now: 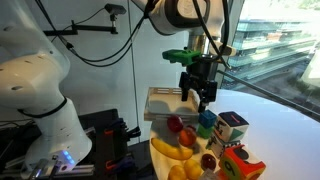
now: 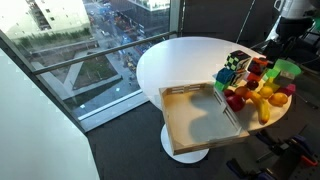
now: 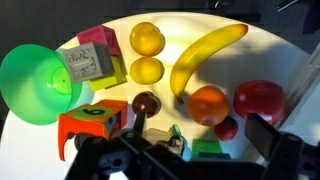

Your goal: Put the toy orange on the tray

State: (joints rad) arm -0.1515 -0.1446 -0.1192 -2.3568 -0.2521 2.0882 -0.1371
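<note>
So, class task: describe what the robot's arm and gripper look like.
The arm is glossy white with rounded casings; black cables hang beside it. The gripper is black and blocky, with a green part mounted above it.

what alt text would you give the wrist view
Looking down past the open gripper at toy fruit on a white table: the toy orange sits between a red apple and a dark plum, beneath a banana. A green cup and coloured cubes lie at the picture's left.
</note>
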